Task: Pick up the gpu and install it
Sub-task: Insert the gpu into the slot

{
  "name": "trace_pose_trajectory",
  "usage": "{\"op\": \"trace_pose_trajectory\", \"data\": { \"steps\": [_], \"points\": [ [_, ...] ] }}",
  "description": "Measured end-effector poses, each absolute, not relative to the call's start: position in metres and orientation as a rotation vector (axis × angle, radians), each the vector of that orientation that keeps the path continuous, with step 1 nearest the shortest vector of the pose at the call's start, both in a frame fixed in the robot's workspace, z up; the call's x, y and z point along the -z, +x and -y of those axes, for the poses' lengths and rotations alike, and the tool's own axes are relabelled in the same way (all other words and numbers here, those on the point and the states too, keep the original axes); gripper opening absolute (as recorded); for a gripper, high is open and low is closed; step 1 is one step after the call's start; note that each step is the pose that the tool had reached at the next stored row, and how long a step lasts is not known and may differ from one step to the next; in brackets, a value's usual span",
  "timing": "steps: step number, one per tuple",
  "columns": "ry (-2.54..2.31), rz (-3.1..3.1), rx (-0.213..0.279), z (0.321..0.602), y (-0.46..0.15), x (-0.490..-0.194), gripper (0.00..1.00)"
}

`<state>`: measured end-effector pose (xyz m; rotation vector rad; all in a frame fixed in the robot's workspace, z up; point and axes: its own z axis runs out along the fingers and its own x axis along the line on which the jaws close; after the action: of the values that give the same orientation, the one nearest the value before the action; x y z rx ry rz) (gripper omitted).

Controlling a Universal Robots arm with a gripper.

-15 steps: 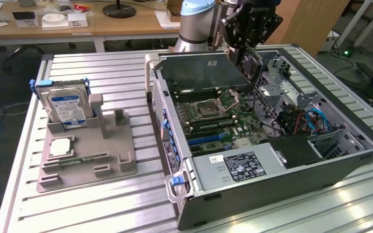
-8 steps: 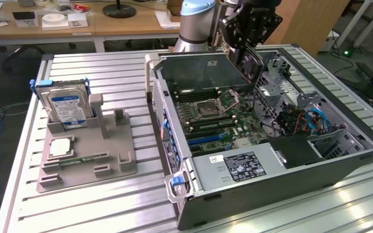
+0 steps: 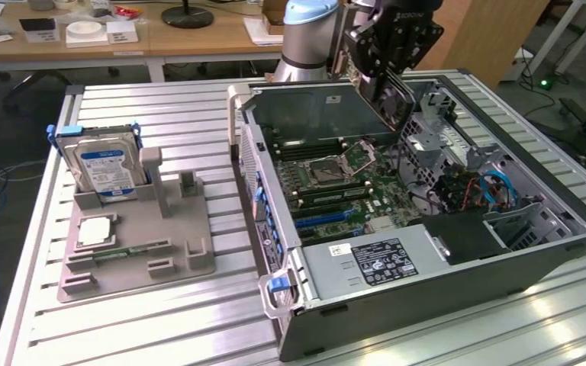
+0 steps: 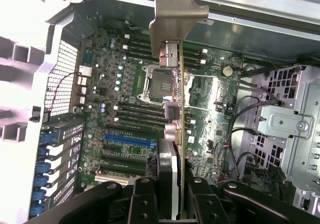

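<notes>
My gripper hangs over the far end of the open computer case, shut on the gpu. The card is dark and thin and points down toward the motherboard. From the wrist camera the gpu is edge-on between my black fingers, with its pale metal bracket at the far end. It floats above the board, over the CPU socket and beside the blue expansion slot, touching nothing.
A grey fixture at the exterior view's left holds a silver hard drive, a green memory stick and a chip. Inside the case are a power supply, a drive cage and loose cables.
</notes>
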<state>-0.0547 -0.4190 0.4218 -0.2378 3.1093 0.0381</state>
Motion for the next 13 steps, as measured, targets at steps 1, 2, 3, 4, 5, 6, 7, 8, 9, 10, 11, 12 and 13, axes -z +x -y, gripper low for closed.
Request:
{"op": "trace_pose_trajectory", "data": {
  "steps": [1,2,3,4,5,6,7,8,9,10,11,12,13],
  "points": [
    [-0.242,-3.109,-0.038,0.4192,-0.0548,-0.4218,0.28],
    [-0.245,-3.109,-0.039,0.4194,-0.0548,-0.4218,0.28],
    [-0.248,-3.109,-0.038,0.4196,-0.0548,-0.4218,0.28],
    [-0.251,-3.108,-0.038,0.4197,-0.0547,-0.4218,0.28],
    [-0.254,-3.108,-0.039,0.4199,-0.0548,-0.4218,0.28],
    [-0.258,-3.108,-0.039,0.4201,-0.0547,-0.4219,0.28],
    [-0.261,-3.108,-0.039,0.4203,-0.0548,-0.4218,0.28],
    [-0.264,-3.107,-0.039,0.4205,-0.0548,-0.4219,0.28],
    [-0.267,-3.107,-0.039,0.4207,-0.0548,-0.4219,0.28],
    [-0.270,-3.107,-0.039,0.4209,-0.0547,-0.4218,0.28],
    [-0.274,-3.107,-0.039,0.4212,-0.0547,-0.4218,0.28],
    [-0.277,-3.106,-0.039,0.4214,-0.0548,-0.4219,0.28],
    [-0.280,-3.106,-0.039,0.4216,-0.0548,-0.4218,0.28]
  ]
}}
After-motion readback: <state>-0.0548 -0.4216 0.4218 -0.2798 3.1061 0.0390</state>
